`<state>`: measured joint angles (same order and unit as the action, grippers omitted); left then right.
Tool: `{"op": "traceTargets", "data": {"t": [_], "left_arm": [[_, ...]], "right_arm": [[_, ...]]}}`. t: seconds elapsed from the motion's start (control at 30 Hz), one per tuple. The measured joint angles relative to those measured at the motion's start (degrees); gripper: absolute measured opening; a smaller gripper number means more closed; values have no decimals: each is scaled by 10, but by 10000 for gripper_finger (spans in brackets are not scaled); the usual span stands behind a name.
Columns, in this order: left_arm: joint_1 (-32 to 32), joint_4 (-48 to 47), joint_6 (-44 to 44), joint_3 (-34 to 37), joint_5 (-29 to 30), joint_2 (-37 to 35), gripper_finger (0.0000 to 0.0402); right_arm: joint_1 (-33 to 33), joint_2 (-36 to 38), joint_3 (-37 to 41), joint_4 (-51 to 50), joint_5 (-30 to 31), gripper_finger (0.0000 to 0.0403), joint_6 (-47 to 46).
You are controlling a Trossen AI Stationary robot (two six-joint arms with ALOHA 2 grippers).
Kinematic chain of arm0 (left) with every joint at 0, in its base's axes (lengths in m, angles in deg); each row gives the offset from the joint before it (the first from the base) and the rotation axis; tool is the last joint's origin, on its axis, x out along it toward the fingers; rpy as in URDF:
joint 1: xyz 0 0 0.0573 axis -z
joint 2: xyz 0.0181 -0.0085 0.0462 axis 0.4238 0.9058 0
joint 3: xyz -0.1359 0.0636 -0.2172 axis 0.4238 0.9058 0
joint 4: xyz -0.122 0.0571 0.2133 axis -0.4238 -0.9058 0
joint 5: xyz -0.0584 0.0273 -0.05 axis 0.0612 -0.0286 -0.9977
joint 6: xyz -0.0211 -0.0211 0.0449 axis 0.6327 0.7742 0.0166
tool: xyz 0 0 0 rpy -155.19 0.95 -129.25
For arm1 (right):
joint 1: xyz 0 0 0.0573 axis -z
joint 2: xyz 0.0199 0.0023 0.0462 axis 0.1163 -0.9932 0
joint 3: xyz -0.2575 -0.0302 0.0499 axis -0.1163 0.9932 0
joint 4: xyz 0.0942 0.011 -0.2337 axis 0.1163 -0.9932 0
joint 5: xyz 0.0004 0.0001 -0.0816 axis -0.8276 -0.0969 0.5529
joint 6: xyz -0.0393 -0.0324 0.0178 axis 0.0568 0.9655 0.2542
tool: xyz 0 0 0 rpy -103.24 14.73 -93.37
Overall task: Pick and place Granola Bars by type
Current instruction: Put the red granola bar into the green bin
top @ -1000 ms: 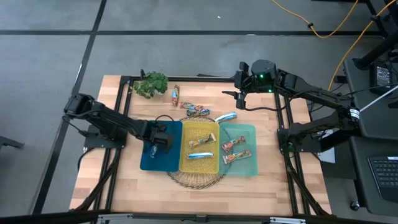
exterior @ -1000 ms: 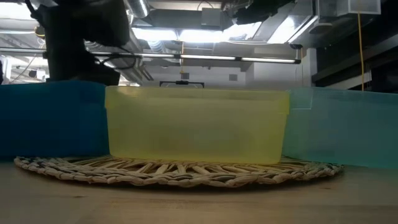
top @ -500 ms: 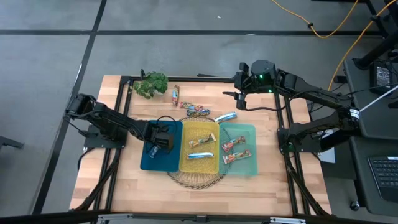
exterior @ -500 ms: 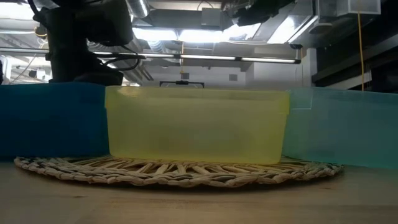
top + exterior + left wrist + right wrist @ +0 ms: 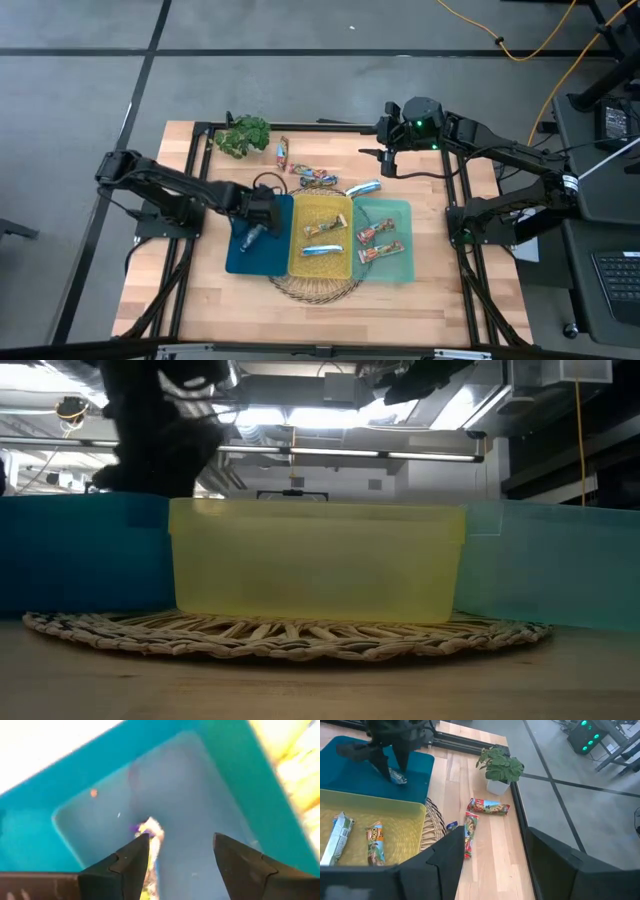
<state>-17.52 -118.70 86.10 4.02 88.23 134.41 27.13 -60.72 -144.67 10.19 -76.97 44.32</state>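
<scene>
A blue-white granola bar [image 5: 250,238] lies flat on the floor of the blue bin [image 5: 235,262]; the left wrist view shows this bar [image 5: 150,837] just past my fingers. My left gripper [image 5: 262,207] hangs open above the bar, touching nothing. The yellow bin [image 5: 320,268] holds two bars [image 5: 322,249], and the green bin [image 5: 400,210] holds two red-orange ones [image 5: 378,243]. Four loose bars [image 5: 315,178] lie on the table behind the bins. My right gripper [image 5: 385,158] waits open above the far side of the table.
A potted green plant [image 5: 243,135] stands at the far left, next to a loose bar [image 5: 283,152]. The three bins sit side by side on a woven mat [image 5: 290,635]. Bare wood lies in front of the bins and to their right.
My left gripper has opened and let go of the blue-white bar, then risen a little toward the table's far edge. The bar now lies on the blue bin's floor.
</scene>
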Motion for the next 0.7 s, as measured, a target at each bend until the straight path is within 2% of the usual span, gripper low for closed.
{"op": "traceTargets", "data": {"t": [0.23,0.5,0.7], "left_arm": [[-48,-8,-49,-53,34,-40,212],[-129,1,-156,-98,30,-53,212],[-199,43,-223,-103,29,-53,209]], "right_arm": [[0,0,0,0,0,210,2],[0,0,0,1,0,210,1],[0,0,0,1,0,210,0]]}}
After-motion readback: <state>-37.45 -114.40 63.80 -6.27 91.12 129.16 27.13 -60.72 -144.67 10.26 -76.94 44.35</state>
